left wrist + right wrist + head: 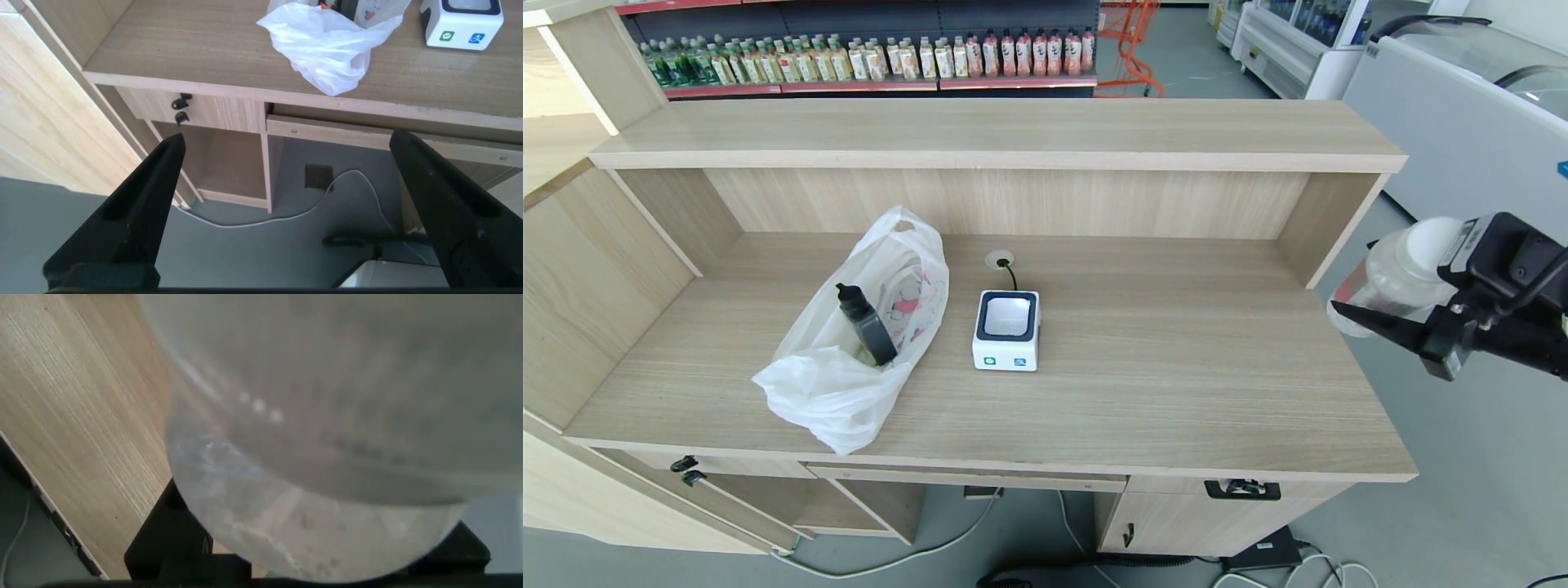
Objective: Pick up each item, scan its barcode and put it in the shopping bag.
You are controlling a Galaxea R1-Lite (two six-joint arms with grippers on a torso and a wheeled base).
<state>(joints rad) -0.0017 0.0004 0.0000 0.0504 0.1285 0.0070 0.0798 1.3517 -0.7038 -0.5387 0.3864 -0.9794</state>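
Now the scanning step is in hand. The right pincer (pixel 1372 304) is closed on a bottle (pixel 1401 269) and holds it in the air beyond the right edge of the bench (pixel 1176 367), well apart from the scanner (pixel 1006 329), which sits near the middle of the bench toward the back. The next move, I judge, calls for carrying the bottle inward over the scanner's window and turning it so its label faces down, then across to the shopping bag (pixel 825 392) by the front left. That bag already has a black bottle (pixel 866 327) in it.

The held bottle is pale and translucent with a white cap and a hint of red low on its side. It lies tilted in the grip. No barcode can be made out. Up close its rounded wall (pixel 327 457) looks cloudy.

The left pincer (pixel 288 143) is spread wide, empty, above and out in front of the bench's front edge.
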